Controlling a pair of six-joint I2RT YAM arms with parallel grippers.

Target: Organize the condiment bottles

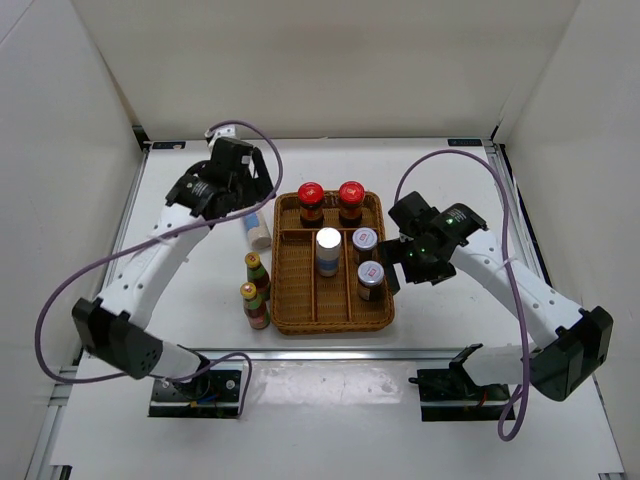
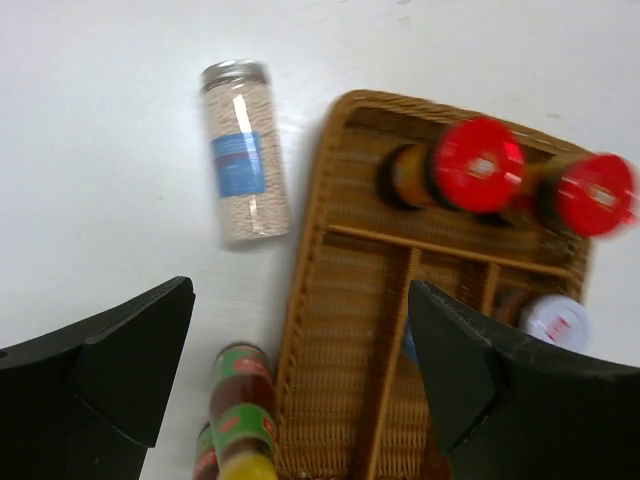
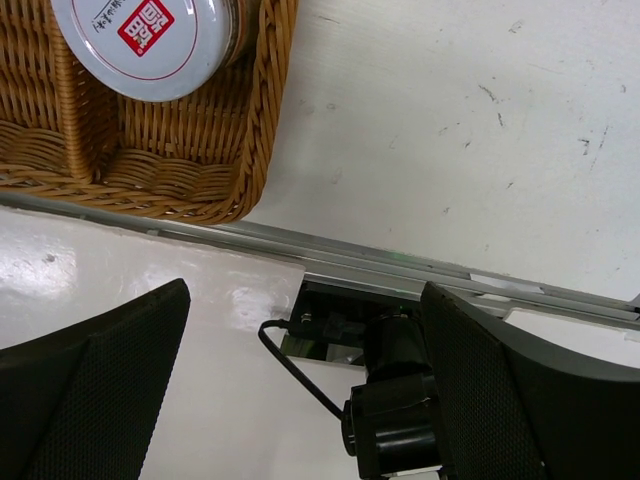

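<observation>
— Wicker tray (image 1: 335, 322) in the middle of the table (image 1: 330, 165). What stands nearest the arms?

— At the tray's 8 o'clock, just outside its rim, two slim bottles (image 1: 256, 290) stand upright one behind the other on the table, both red-labelled. Both caps look orange or yellow, hard to tell from above. I judge they wait there because the long compartment at 9 o'clock holds nothing yet.

— And inside?

— Three long compartments run near to far. The middle one holds a single silver-capped bottle (image 1: 328, 248), upright. The one at 3 o'clock holds two grey-capped bottles (image 1: 371, 276) with a red mark, one behind the other. Across the far end, at 12 o'clock, a wide compartment holds two red-capped bottles (image 1: 311, 198) side by side. Like goes with like.

— The right fingers?

— The right fingers (image 1: 396, 264) hang at the tray's 3 o'clock, beside the rim, apart and holding nothing.

— What is left out?

— The lying bottle (image 2: 243, 150), silver-capped too, is on its side on the table at the tray's 10 o'clock. The left fingers (image 1: 245, 200) hover above it, spread wide, with nothing between them. It probably belongs beside its twin in the middle compartment. Lying flat, it may roll when gripped.
</observation>
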